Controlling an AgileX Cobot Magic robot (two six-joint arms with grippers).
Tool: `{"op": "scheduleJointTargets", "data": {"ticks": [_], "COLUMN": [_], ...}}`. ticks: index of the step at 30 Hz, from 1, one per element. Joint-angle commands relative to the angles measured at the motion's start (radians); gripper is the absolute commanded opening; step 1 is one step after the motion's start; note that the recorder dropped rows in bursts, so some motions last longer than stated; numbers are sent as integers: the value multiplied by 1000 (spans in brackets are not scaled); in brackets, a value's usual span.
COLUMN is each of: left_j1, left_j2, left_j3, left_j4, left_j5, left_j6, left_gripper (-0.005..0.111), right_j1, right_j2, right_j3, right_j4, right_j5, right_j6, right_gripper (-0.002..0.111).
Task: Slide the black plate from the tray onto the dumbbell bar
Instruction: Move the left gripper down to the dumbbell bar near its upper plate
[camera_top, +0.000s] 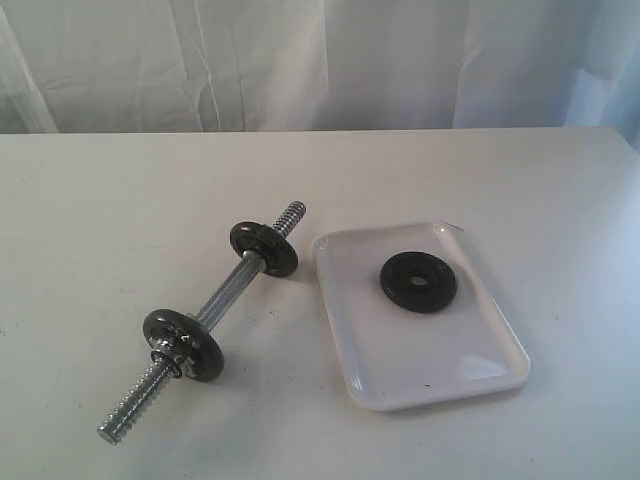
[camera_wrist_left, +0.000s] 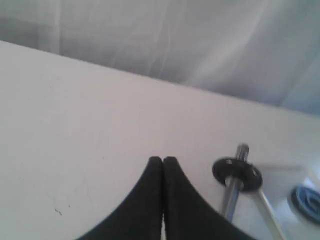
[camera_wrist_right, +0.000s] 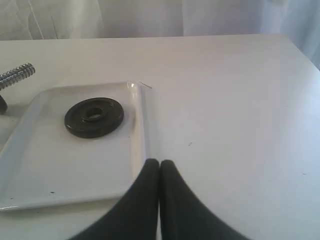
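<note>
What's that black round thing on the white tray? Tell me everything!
The black plate is a small, round, matte-black disc, maybe metal, with a hole in the middle and a raised ring around it. It lies flat on the white tray, toward its far end, apart from the dumbbell bar beside the tray. Only the tray touches it.

No legible txt, labels, brands, nos. or signs in any view. Faces of black plate (camera_top: 398, 280) and of the grey-black discs (camera_top: 205, 358) on the dumbbell bar (camera_top: 225, 295): too small/blurred to read any markings.
</note>
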Motion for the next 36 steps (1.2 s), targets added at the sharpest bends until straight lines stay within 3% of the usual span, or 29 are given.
{"op": "scheduleJointTargets", "data": {"ticks": [1, 8, 14, 15, 22, 25, 28, 29, 32, 36], "left_j1": [-6, -33, -191, -251, -403, -424, -424, -426, -436, -436], "left_j2": [322, 739, 963, 1023, 1211, 1274, 1318, 1330, 1377, 1405], "left_j3": [-259, -553, -704, -751, -842, -849, -849, -849, -849, -849], "left_j4": [-72, -78, -43, -13, 122, 137, 86, 84, 55, -35], "left_j5": [305, 422, 428, 428, 426, 426, 426, 429, 412, 377], "left_j6": [246, 341, 388, 388, 387, 370, 333, 336, 337, 339], "left_gripper": [0, 0, 0, 0, 1, 23, 65, 72, 81, 81], "right_j1": [-4, -4, -4, -4, -4, -4, -4, -4, -4, -4], "right_j2": [-6, -6, -6, -6, -6, -6, -6, -6, -6, -6], "right_j3": [5, 5, 5, 5, 5, 5, 5, 5, 5, 5], "right_j4": [-3, -3, -3, -3, -3, -3, -3, -3, -3, -3], "right_j5": [-15, -15, -15, -15, -15, -15, -15, -15, -15, -15], "right_j6": [1, 1, 1, 1, 1, 1, 1, 1, 1, 1], "right_gripper": [0, 0, 0, 0, 0, 0, 0, 0, 0, 0]}}
